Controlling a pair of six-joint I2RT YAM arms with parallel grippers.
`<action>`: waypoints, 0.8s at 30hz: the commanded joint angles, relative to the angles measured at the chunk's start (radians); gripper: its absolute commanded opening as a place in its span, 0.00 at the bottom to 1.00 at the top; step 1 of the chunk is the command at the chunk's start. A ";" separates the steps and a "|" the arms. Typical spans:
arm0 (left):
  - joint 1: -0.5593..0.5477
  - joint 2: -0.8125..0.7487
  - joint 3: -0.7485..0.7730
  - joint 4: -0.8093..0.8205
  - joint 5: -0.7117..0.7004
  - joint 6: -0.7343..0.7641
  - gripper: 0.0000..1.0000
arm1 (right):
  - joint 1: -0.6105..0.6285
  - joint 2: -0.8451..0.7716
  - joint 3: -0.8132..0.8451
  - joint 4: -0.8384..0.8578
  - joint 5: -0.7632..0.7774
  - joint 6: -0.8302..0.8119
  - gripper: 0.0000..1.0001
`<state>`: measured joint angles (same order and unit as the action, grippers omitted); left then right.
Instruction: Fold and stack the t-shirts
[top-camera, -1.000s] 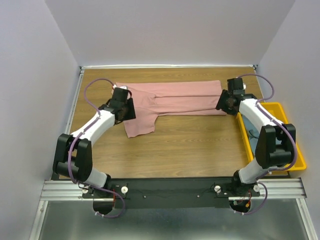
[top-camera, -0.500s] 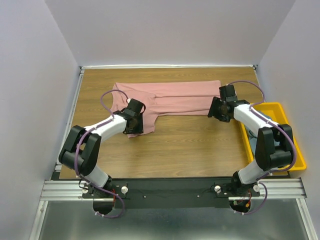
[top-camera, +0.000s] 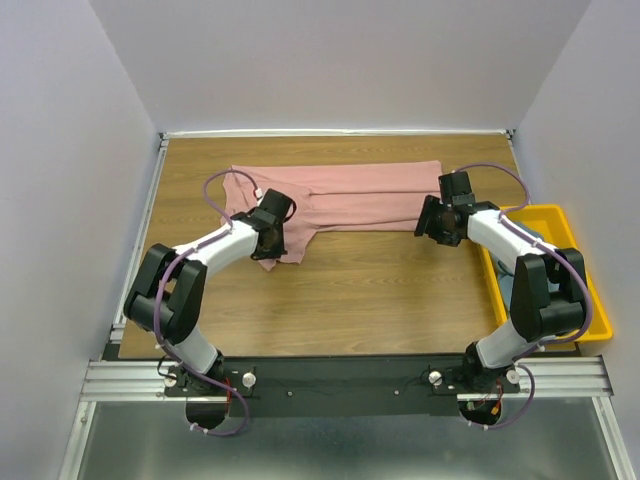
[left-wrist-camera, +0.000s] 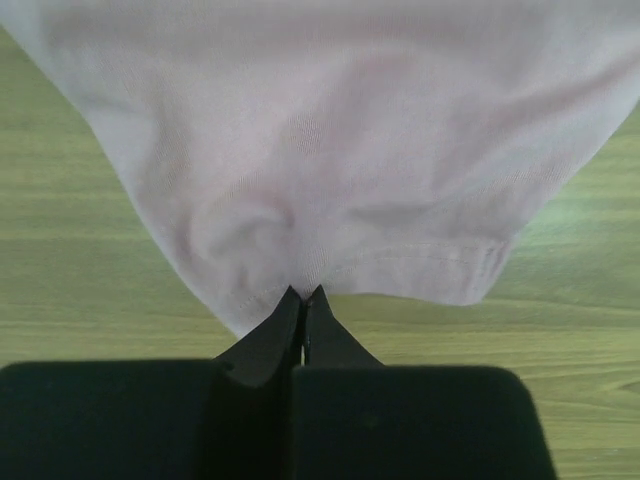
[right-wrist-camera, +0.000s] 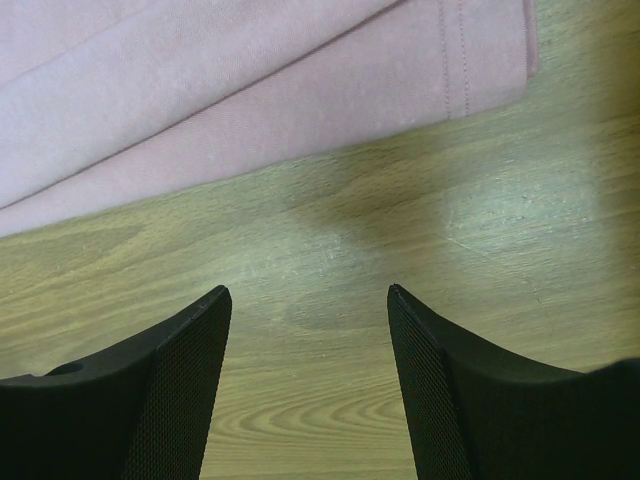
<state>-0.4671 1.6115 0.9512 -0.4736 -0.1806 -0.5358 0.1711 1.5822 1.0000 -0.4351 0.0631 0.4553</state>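
A dusty-pink t-shirt (top-camera: 350, 195) lies lengthwise across the back of the table, its sleeve (top-camera: 295, 235) hanging toward the near side. My left gripper (top-camera: 272, 245) is shut on that sleeve's hem. In the left wrist view the tips (left-wrist-camera: 303, 292) pinch the stitched edge of the pink t-shirt (left-wrist-camera: 330, 150), and the cloth puckers just above them. My right gripper (top-camera: 432, 225) stands open just off the shirt's right end. Its wrist view shows the gripper (right-wrist-camera: 308, 290) over bare wood, with the shirt's hem corner (right-wrist-camera: 480, 60) ahead of it. The blue-grey shirt can be made out in the yellow bin, partly behind the right arm.
A yellow bin (top-camera: 590, 300) sits at the table's right edge, partly behind the right arm. Bare wooden tabletop (top-camera: 380, 290) stretches between the shirt and the arm bases. Purple walls close in the sides and back.
My left gripper swung from the shirt's left end to the sleeve's lower hem and shut on it, bunching the sleeve. My right gripper drew slightly off the shirt's right end, still open.
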 joint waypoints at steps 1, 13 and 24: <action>-0.002 0.024 0.121 -0.017 -0.088 0.016 0.00 | 0.007 -0.001 -0.005 0.016 -0.025 -0.001 0.71; 0.123 0.224 0.480 0.018 -0.135 0.129 0.00 | 0.007 -0.004 0.043 0.012 -0.129 -0.030 0.70; 0.203 0.491 0.828 0.046 -0.112 0.191 0.00 | 0.007 0.068 0.104 0.002 -0.167 -0.047 0.70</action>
<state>-0.2623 2.0392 1.6924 -0.4446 -0.2779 -0.3847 0.1715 1.6123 1.0634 -0.4351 -0.0704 0.4278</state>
